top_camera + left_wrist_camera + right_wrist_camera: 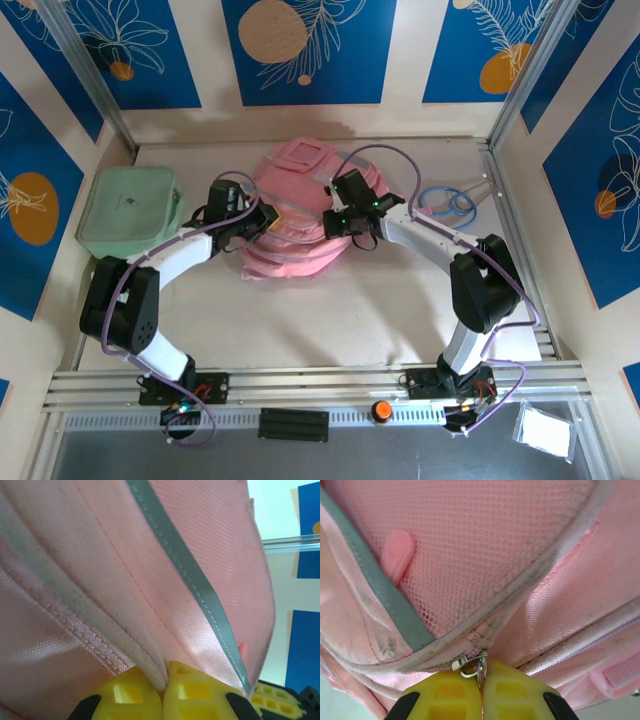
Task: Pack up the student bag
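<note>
Closest in, my right pincer (481,692) pinches the zip pull (471,669) of the bag (300,165), which lies mid-frame on the desk (330,320), and my left pincer (164,692) clamps its piping (142,657); zipping seems in hand, next needing a steady pull along the track.

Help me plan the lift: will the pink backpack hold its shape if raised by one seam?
Probably floppy: the student bag lies slumped in folds, so it would likely sag. Its woven fabric and mesh pocket look grippy, not slippery. The left pincer pinches thin piping, which may slip.
</note>
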{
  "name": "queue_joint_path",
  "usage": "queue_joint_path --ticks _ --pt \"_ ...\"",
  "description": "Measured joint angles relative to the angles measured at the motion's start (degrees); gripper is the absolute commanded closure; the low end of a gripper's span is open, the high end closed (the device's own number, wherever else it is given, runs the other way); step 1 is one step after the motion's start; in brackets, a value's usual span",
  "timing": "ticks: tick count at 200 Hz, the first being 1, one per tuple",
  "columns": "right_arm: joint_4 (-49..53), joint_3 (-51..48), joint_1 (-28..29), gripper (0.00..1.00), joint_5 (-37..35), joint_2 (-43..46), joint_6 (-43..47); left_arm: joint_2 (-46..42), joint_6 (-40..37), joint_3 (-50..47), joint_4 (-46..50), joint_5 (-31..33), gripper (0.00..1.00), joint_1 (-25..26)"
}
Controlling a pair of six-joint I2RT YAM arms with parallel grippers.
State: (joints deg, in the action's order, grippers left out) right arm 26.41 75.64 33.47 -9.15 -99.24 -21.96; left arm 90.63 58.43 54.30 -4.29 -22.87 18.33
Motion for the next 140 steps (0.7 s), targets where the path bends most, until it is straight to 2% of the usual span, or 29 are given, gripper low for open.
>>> queue_joint_path --ticks 12,24,42,52,63,70,80,87,101,113,140 --pt "1.2 1.1 -0.8 0.92 1.0 -0.4 -1.6 0.0 -1.2 0.9 0.6 -0.4 1.0 0.1" --pt "1.8 1.2 -1.6 0.88 2.4 -0.4 -2.7 0.0 -2.6 1.2 0.9 -1.2 0.83 0.2" --pt "2.3 0.7 -2.7 0.84 2.7 -0.1 -3.5 -0.1 -5.7 1.6 3.1 -1.6 0.68 0.1" --pt "2.3 -0.4 -3.6 0.8 1.9 0.8 -3.6 -0.4 -7.1 1.6 5.0 -1.2 0.54 0.0" --pt "2.5 -2.1 -5.2 0.73 0.7 2.6 -3.9 -1.3 -9.9 1.7 8.0 -0.3 0.41 -0.3" --pt "2.4 -3.4 -6.4 0.63 -0.1 4.2 -3.9 -2.3 -11.5 1.8 10.1 1.0 0.33 -0.6" --pt "2.2 -5.3 -8.2 0.43 -1.3 7.0 -3.6 -4.3 -13.2 2.1 13.3 3.5 0.24 -1.0" --pt "1.6 -7.0 -9.2 0.34 -2.1 9.4 -3.9 -6.0 -14.8 2.4 15.3 5.6 0.18 -1.2" --pt "-0.1 -10.6 -11.2 0.0 -3.8 14.7 -3.9 -10.1 -18.1 2.8 18.3 10.7 0.08 -1.6" --pt "-1.8 -13.8 -11.9 0.01 -5.9 19.7 -3.6 -14.2 -20.5 2.8 20.4 16.0 0.0 -1.9" --pt "-6.1 -19.3 -12.5 0.01 -12.4 28.4 -3.6 -22.7 -26.0 0.3 21.1 28.9 0.0 -2.1"
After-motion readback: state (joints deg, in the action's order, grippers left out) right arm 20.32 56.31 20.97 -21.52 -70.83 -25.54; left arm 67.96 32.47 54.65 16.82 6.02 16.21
